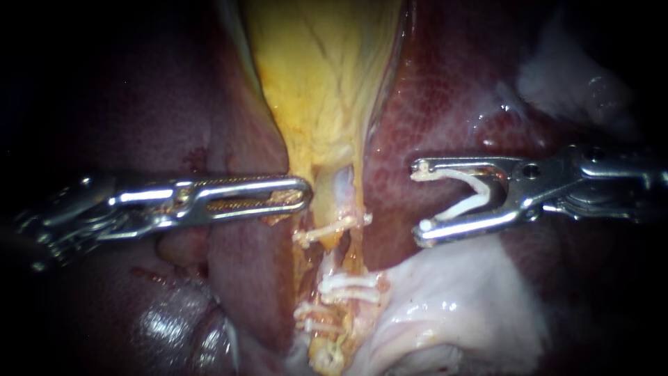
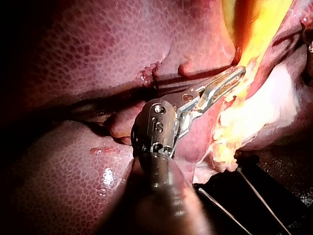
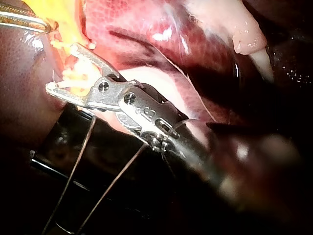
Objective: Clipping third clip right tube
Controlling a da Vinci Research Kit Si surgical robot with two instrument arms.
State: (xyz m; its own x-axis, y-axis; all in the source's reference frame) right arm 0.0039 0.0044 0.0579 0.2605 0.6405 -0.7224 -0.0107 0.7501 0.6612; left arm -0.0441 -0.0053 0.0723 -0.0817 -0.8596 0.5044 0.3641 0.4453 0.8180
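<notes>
Pale slender tube (image 1: 342,189) under yellow gallbladder (image 1: 320,83), white clips (image 1: 332,230) across it, left instrument (image 1: 303,195) jaws clamping gallbladder edge just left of tube, right instrument (image 1: 419,200) spread jaws holding white V-shaped clip (image 1: 452,174), apart to tube's right.

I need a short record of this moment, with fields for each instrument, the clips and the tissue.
left instrument: closed, tip at the edge of the gallbladder
right instrument: holds the loaded clip, spread wide, over the liver, not yet at a tube
placed clips: several white ones across the tubes below the gallbladder
task state: loaded clip not yet applied
</notes>
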